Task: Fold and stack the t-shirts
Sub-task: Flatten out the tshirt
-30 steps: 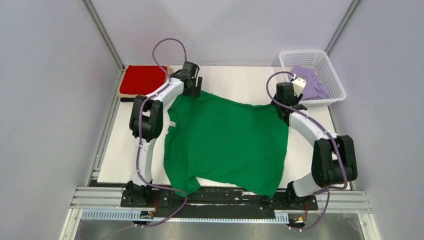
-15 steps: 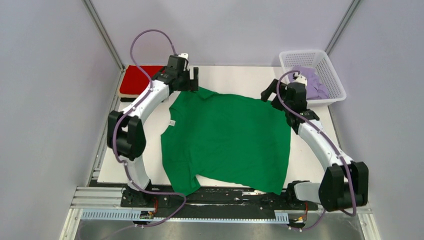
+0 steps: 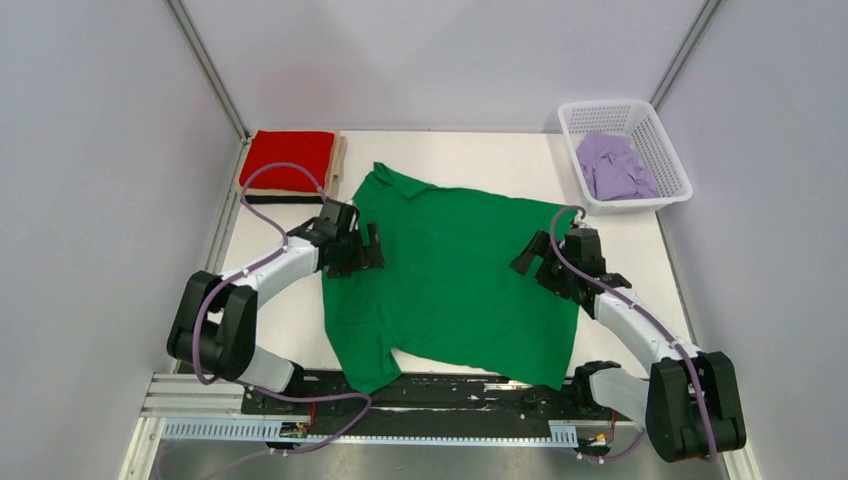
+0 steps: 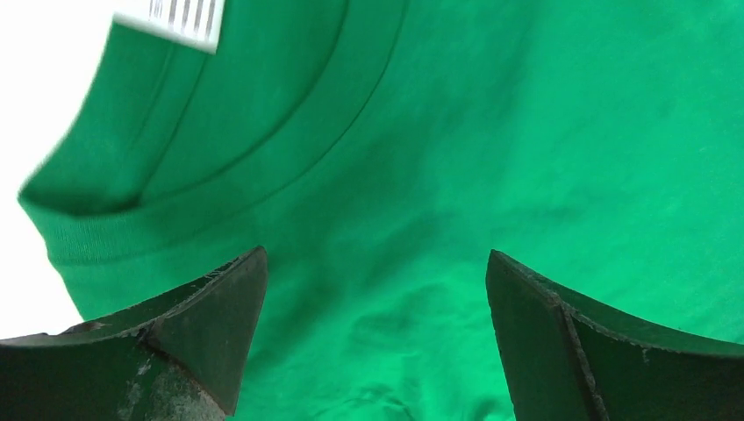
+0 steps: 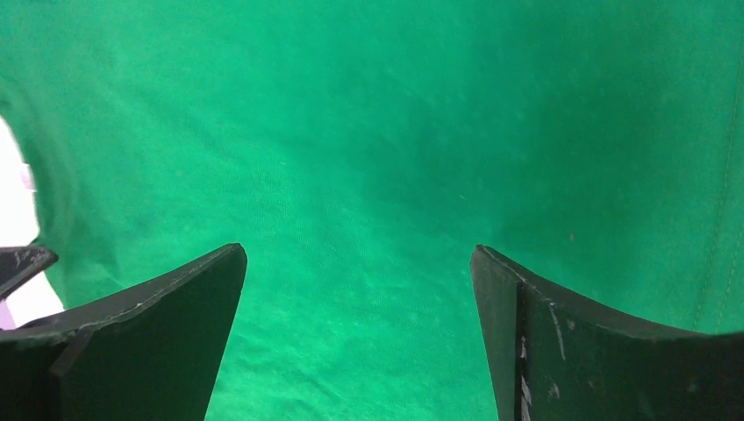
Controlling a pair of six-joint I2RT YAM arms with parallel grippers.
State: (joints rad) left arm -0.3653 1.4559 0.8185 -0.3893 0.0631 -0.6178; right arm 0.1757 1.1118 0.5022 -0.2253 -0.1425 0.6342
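A bright green t-shirt [image 3: 455, 285] lies spread flat on the white table, collar to the left and hem to the right. Its white neck tag [image 4: 180, 17] shows in the left wrist view. My left gripper [image 3: 366, 248] hovers open over the collar area, nothing between its fingers [image 4: 211, 324]. My right gripper [image 3: 527, 258] hangs open above the shirt's right part, only green cloth [image 5: 368, 158] under it. A folded red t-shirt [image 3: 290, 160] tops a stack at the far left, with a beige edge [image 3: 339, 165] and a black edge [image 3: 262, 199] beneath. A lilac t-shirt [image 3: 612, 166] lies crumpled in the basket.
The white lattice basket [image 3: 600, 107] stands at the far right corner of the table [image 3: 470, 150]. Grey walls close in on three sides. A metal rail [image 3: 440, 400] with the arm bases runs along the near edge.
Both grippers opened and let go of the green shirt's far edge. Both arms drew back toward the near side and now hover over the shirt, which lies flatter.
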